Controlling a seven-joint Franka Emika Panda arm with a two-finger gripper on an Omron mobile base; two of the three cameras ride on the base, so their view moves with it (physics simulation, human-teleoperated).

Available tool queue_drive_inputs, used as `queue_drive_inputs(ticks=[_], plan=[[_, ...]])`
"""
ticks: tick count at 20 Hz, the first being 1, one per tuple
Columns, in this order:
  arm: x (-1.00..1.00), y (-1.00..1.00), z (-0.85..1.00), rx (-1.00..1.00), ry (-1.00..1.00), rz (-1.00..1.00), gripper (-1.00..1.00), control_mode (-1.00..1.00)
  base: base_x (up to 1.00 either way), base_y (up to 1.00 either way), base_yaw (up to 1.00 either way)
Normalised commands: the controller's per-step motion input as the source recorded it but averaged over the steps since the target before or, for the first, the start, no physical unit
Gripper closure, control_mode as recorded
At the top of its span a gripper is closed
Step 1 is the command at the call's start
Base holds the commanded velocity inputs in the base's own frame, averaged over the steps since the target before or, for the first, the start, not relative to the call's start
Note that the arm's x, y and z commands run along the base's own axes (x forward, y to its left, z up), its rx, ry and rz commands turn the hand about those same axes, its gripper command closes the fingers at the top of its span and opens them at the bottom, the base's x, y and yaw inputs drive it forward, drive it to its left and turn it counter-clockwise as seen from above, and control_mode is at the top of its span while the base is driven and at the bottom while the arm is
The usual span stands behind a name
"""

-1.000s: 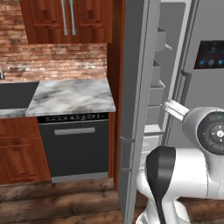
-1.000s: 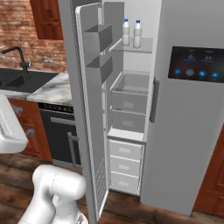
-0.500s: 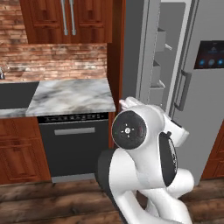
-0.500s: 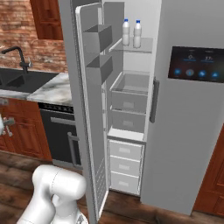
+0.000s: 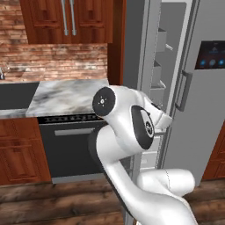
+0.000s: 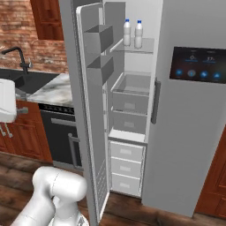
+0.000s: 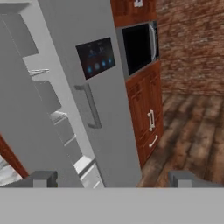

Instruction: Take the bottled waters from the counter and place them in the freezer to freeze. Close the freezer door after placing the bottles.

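Note:
Two bottled waters point(image 6: 127, 33) point(image 6: 139, 34) with blue caps stand side by side on the top shelf of the freezer point(image 6: 132, 101). The freezer door point(image 6: 90, 114) hangs wide open, its grey bins facing inward; the left base view shows its edge point(image 5: 147, 66). The marble counter point(image 5: 66, 94) carries no bottle. My gripper point(image 7: 113, 179) is open with nothing between its fingertips point(image 7: 43, 178), and it faces the dispenser door point(image 7: 94, 57). In the left base view my arm point(image 5: 132, 125) is folded in front of the freezer door.
A black dishwasher point(image 5: 70, 145) sits under the counter, with a sink and black faucet point(image 6: 20, 55) to the left. Reddish wood cabinets point(image 5: 66, 19) hang above. A built-in oven point(image 7: 138, 46) sits in wood cabinets right of the fridge. The floor is dark wood.
My arm has swung from the right of the left base view to its middle, in front of the freezer door. The bottles and the door have not moved.

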Motion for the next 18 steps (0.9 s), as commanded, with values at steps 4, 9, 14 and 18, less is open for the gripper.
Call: queue_drive_inputs(ticks=[4, 9, 14, 18], plan=[[0.37, 0.1, -0.03, 0.0, 0.05, -0.1, -1.0, -1.0, 0.0, 0.0, 0.0], [0.33, 0.0, -0.06, -0.03, 0.0, -0.05, -1.0, -1.0, 0.0, 0.0, 0.0], [0.43, 0.0, -0.18, -0.09, 0.0, -0.08, -1.0, -1.0, 0.0, 0.0, 0.0], [0.42, 0.0, -0.22, -0.12, 0.0, -0.07, -1.0, -1.0, 0.0, 0.0, 0.0]])
